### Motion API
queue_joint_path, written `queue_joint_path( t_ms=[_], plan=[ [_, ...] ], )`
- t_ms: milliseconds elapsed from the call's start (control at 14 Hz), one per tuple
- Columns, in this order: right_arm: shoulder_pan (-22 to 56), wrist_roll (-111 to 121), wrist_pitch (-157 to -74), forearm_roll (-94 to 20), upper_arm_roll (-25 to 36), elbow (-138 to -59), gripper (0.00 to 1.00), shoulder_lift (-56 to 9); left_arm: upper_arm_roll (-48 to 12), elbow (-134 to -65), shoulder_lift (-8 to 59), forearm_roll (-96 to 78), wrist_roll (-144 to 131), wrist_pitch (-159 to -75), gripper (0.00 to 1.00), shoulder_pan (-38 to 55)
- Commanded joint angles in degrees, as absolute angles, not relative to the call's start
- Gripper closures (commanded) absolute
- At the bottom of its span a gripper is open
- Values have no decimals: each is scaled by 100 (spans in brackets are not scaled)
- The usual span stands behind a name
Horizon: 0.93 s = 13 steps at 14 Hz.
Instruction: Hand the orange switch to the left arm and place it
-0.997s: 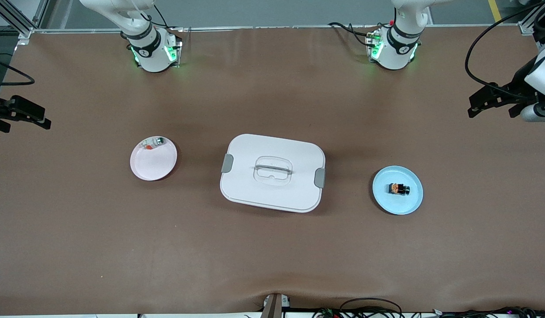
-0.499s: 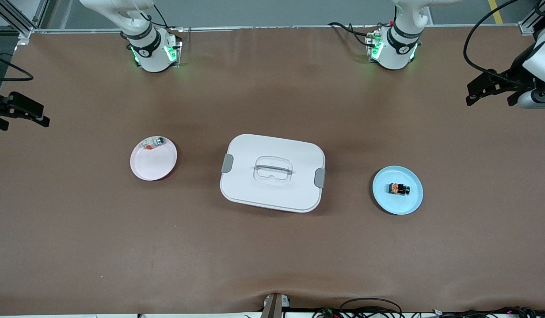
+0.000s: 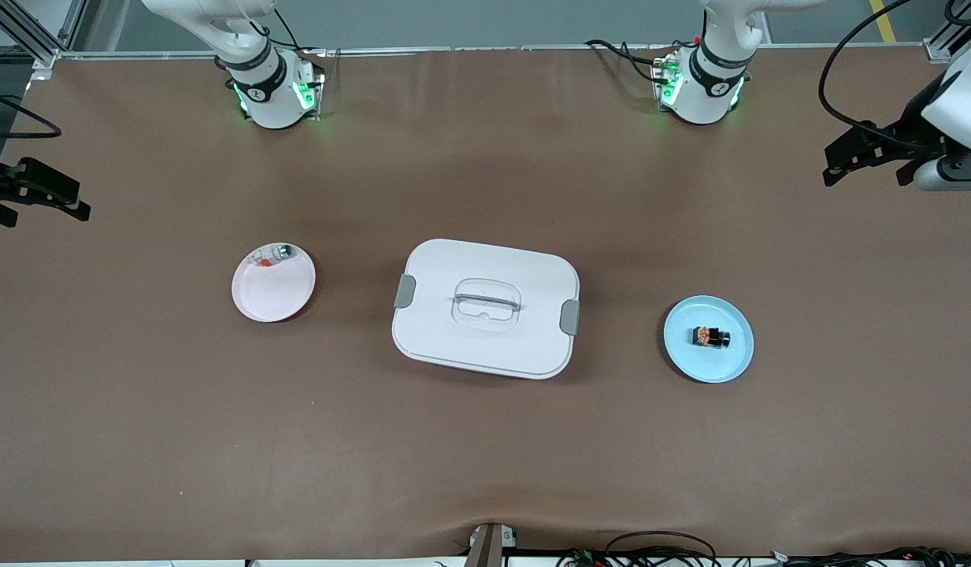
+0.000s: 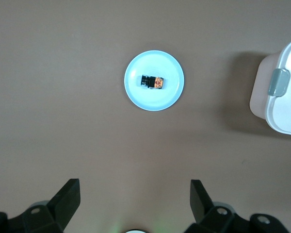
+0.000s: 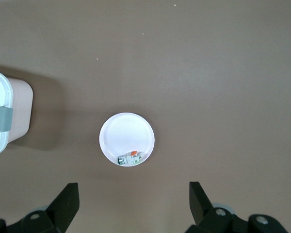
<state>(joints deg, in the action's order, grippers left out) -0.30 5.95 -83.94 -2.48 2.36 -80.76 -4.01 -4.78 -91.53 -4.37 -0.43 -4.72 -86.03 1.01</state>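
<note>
The orange switch is a tiny black block with an orange band. It lies on a blue plate toward the left arm's end of the table, and shows in the left wrist view. The white box stands mid-table between the two plates. My left gripper is open and empty, high over bare table at its end; its own view looks down on the blue plate. My right gripper is open and empty, high over bare table at the right arm's end.
A pink plate toward the right arm's end holds a small clear-whitish piece, also in the right wrist view. The box's grey latches face each plate. Cables lie along the table's near edge.
The left gripper has shifted a little higher in the front view, toward the bases' side. The right gripper has barely moved. Switch, plates and box are unmoved.
</note>
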Motion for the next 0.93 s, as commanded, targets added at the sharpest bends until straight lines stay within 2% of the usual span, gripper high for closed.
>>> queue_joint_path(
  t_ms=[0, 855],
  plan=[
    [-26, 554, -8613, -229, 220, -8481, 0, -79, -519, -9176, -519, 97, -536, -8473, 0, 106],
    [-53, 483, -8578, -193, 246, -8394, 0, -114, -466, -8868, -457, 290, -545, -8464, 0, 62]
  ],
)
